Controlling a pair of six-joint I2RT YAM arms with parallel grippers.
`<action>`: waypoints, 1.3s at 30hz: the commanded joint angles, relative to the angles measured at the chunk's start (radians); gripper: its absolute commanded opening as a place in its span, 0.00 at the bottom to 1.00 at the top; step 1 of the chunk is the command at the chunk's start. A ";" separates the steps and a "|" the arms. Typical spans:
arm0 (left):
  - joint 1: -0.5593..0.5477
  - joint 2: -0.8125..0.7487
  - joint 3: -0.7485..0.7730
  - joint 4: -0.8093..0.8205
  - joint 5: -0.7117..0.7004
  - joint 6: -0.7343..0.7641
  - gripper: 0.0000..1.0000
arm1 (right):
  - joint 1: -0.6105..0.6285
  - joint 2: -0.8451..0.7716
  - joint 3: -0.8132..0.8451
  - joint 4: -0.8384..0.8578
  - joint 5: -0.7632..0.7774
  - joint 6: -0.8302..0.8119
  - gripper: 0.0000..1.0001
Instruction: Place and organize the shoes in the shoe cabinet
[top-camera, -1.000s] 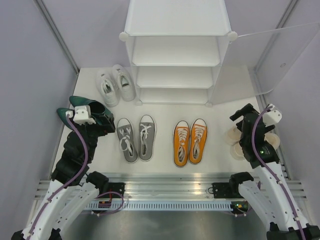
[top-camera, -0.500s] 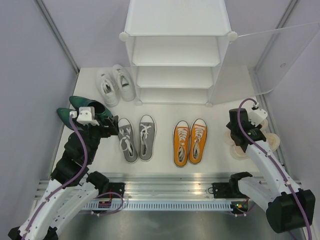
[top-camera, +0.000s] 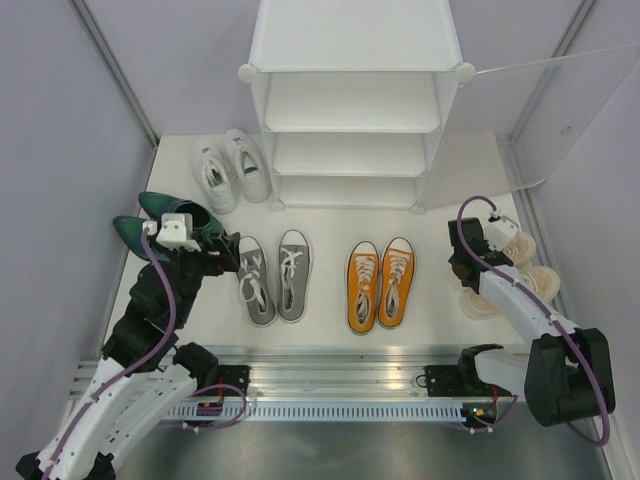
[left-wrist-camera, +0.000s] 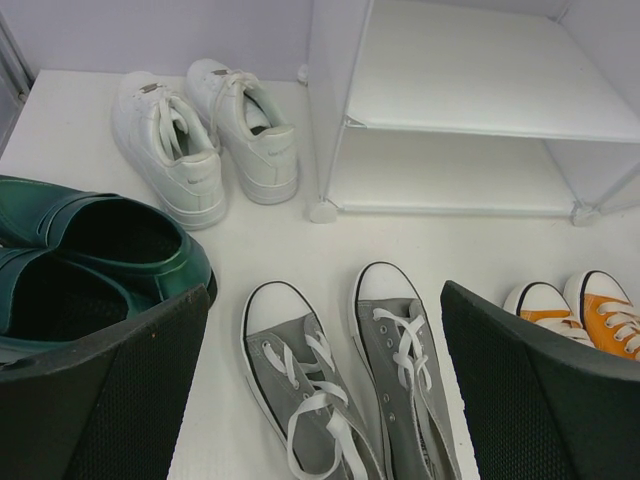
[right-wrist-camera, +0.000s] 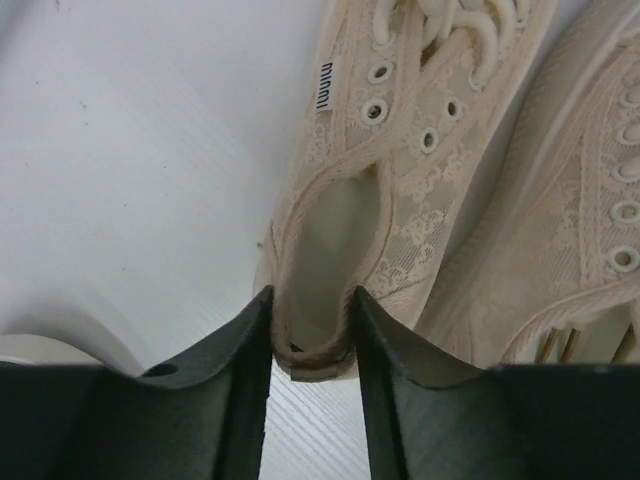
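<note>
The shoe cabinet (top-camera: 350, 68) stands at the back of the desk (top-camera: 330, 225), its frosted door (top-camera: 540, 110) swung open to the right. All the shoes lie on the desk outside it: white sneakers (top-camera: 232, 170) by its left corner, green shoes (top-camera: 160, 206) at the left edge, and grey lace-ups (top-camera: 275, 280) beside orange lace-ups (top-camera: 380, 285) in front. The right jaws pinch the heel of a cream shoe (right-wrist-camera: 400, 170) at the right edge. The left jaws hang wide open over the grey lace-ups, holding nothing.
</note>
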 joint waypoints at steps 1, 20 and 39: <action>-0.007 0.015 0.000 0.036 0.036 0.033 1.00 | -0.011 0.029 -0.013 0.052 -0.033 -0.016 0.37; -0.012 0.026 -0.003 0.037 0.049 0.039 1.00 | -0.012 -0.432 0.057 -0.112 -0.208 -0.163 0.01; -0.015 0.012 0.002 0.034 0.061 0.039 1.00 | -0.011 -0.610 0.110 -0.213 -0.671 -0.247 0.00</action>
